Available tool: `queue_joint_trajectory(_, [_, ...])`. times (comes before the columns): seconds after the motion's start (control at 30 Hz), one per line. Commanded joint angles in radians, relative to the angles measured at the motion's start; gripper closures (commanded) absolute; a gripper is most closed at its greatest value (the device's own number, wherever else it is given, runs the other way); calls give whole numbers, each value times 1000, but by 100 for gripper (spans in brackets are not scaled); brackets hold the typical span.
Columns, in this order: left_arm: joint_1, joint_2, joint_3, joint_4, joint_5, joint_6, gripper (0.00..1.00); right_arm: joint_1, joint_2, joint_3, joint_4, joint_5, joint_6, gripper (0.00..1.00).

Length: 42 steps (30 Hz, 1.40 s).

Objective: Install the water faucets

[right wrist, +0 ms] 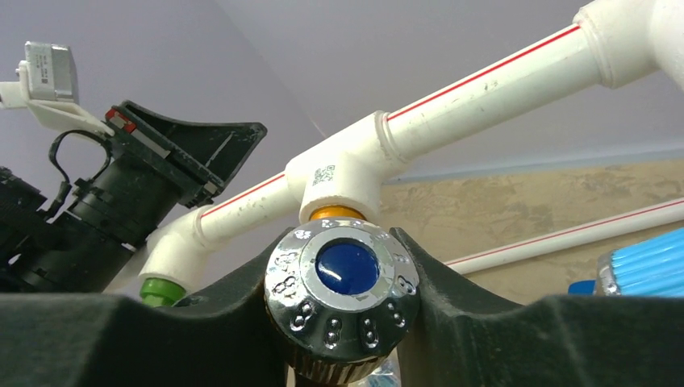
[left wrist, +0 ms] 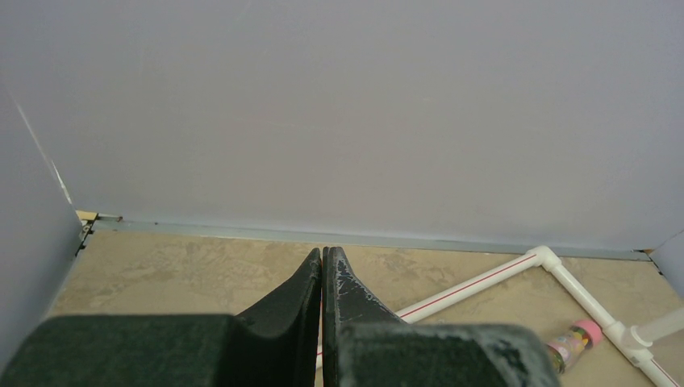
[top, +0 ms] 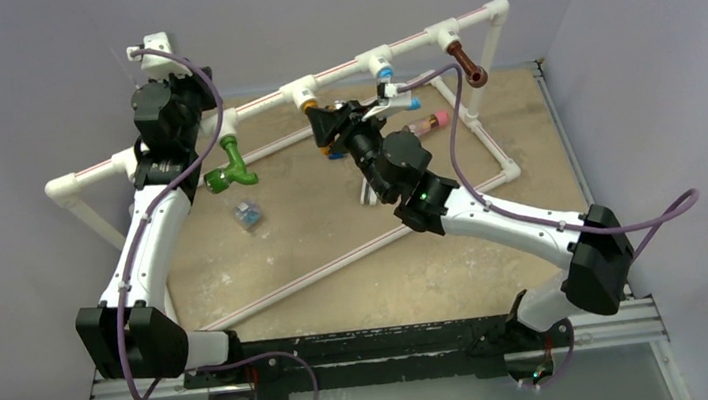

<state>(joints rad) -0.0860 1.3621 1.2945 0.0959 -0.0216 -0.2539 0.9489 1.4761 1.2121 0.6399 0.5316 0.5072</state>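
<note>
A white pipe frame [top: 340, 69] carries the faucets under its tee joints. The green faucet [top: 228, 166] hangs at the left, the brown faucet [top: 466, 63] at the far right, and a blue faucet [top: 386, 74] between them. My right gripper [top: 326, 125] is shut on the chrome, blue-capped knob [right wrist: 343, 282] of the orange faucet [right wrist: 337, 213], whose orange neck sits in a tee joint [right wrist: 343, 173]. My left gripper [left wrist: 323, 258] is shut and empty, raised by the frame's left end [top: 201, 85] and facing the back wall.
A clear cylinder with a pink end [top: 427, 123] lies on the table near the frame's right leg. A small shiny loose part [top: 248, 214] lies on the tan table. The frame's floor pipes [top: 336, 257] cross the table. Grey walls close in the back and sides.
</note>
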Motion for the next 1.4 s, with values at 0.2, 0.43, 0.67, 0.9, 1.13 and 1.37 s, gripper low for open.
queue_joint_trajectory(0.2, [5, 86, -83, -252, 17, -22, 100, 5, -58, -46, 51, -13, 77, 100])
queue_joint_trajectory(0.43, [5, 85, -81, -254, 17, -23, 100, 2, -62, -88, 79, -160, 334, 100])
queue_joint_trajectory(0.67, [5, 80, -83, -253, 17, -24, 100, -7, -37, -112, 158, -296, 583, 100])
queue_joint_trajectory(0.9, [5, 74, -83, -252, 17, -25, 100, -13, -34, -130, 189, -324, 641, 100])
queue_joint_trajectory(1.13, [5, 76, -84, -252, 17, -27, 100, -14, -51, -92, 129, -300, 512, 98])
queue_joint_trajectory(1.37, [5, 78, -84, -251, 17, -24, 100, -14, -53, -38, 40, -302, 368, 55])
